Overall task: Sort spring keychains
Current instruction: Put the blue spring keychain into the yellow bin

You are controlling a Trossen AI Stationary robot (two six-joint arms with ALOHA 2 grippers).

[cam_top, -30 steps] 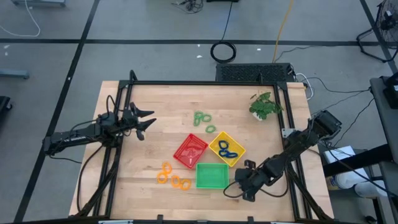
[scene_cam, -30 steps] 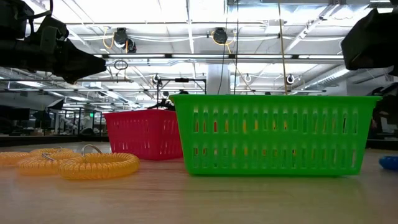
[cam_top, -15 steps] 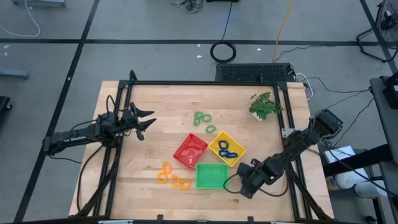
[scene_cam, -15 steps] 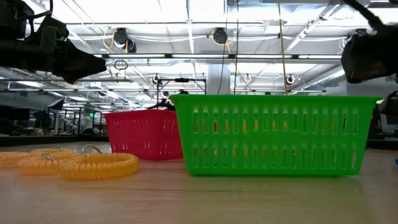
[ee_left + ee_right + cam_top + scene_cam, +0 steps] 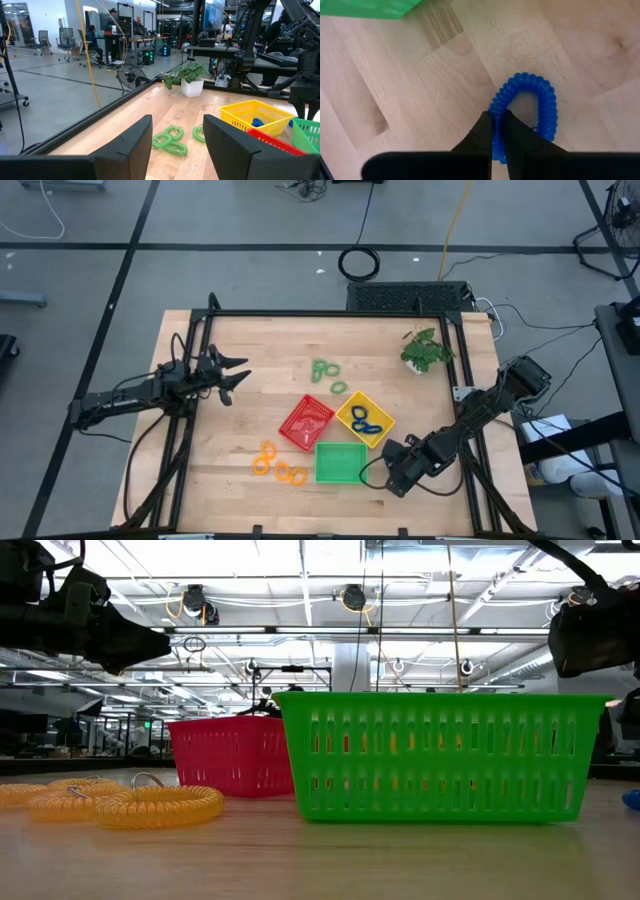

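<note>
Blue coiled plastic was pinched between the two dark fingers of the right end effector (image 5: 496,131): the blue spring keychain (image 5: 522,116) lay on the wooden bench (image 5: 240,380), and the fingers were pressed together on one side of its loop. In the high view this end effector (image 5: 388,476) was low at about 5 o'clock on the bench, just beside the green tray (image 5: 340,462) at its 3 o'clock side.

The yellow tray (image 5: 365,420) held other blue keychains (image 5: 366,421) and touched the red tray (image 5: 306,423), which stood at its 9 o'clock. Four orange keychains (image 5: 277,463) lay on the bench at 9 o'clock from the green tray, near it. The green keychains (image 5: 326,369) lay at about 12 o'clock from the red tray, apart from all trays. A leafy plant (image 5: 425,349) stood at 2 o'clock on the bench.

The left end effector (image 5: 236,382) hovered at 9 o'clock over the bench, its fingers spread and holding nothing.
</note>
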